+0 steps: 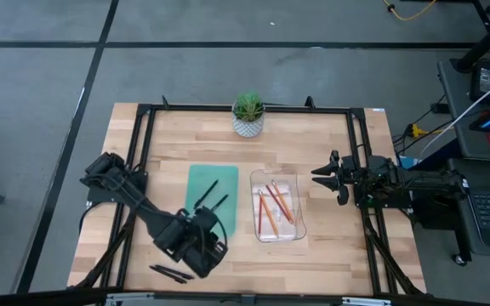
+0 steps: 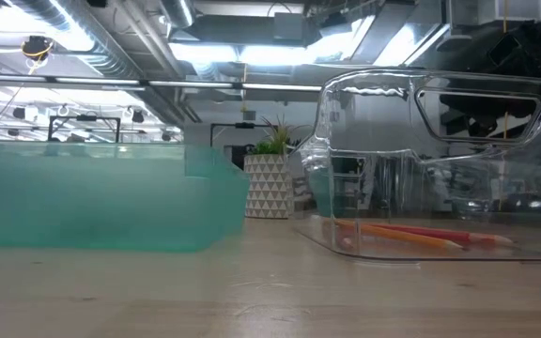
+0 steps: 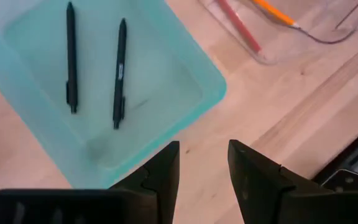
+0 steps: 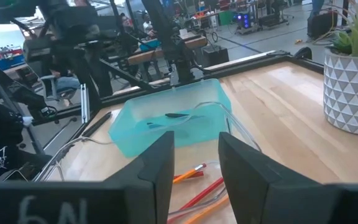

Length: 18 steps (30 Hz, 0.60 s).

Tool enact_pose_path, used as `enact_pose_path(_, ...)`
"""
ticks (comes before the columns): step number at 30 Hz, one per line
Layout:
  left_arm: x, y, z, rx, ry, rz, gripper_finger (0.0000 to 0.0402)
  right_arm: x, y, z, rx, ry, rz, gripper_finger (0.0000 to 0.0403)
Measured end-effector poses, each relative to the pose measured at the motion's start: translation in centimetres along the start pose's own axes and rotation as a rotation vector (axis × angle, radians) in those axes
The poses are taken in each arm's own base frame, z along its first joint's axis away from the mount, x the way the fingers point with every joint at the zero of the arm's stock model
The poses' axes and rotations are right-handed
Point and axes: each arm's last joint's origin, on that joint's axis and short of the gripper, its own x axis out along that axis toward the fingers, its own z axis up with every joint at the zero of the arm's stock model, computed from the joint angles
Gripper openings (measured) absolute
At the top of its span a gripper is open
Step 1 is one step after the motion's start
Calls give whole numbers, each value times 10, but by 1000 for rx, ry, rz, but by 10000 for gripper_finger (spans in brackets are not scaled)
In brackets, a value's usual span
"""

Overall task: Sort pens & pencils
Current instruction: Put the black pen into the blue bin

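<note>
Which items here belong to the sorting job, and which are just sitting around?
Job:
- pens: two in teal tray, two on table
- pencils in clear tray

Bystanders:
- potted plant

Pens in tray: two thin all-black plastic pens were laid flat, nearly parallel, apart.
Pens on table: two more black pens were seen flat on the wood.
Pencils: four thin orange-and-red pencils were laid flat, close together, slanted.
</note>
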Motion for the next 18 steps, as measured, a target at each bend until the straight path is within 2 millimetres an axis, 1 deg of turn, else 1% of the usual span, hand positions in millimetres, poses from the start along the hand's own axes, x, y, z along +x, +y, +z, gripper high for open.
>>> enact_pose_path(3,2,3,-12,-22,20,15,130,0,0,0,19,0,0,127)
enact_pose_path(5,5,5,-24,-43,46,25,130,0,0,0,21,0,0,127)
enact_pose_path(7,10,4,-39,-66,92,-9,130,0,0,0,19,0,-1,127)
enact_pose_path(12,16,2,-68,-39,162,-99,130,0,0,0,2,0,-1,126)
enact_pose_path(15,19,1,-80,-28,185,-143,130,0,0,0,-4,0,-1,126)
enact_pose_path(18,18,2,-89,39,219,-161,130,0,0,0,-7,0,-1,126)
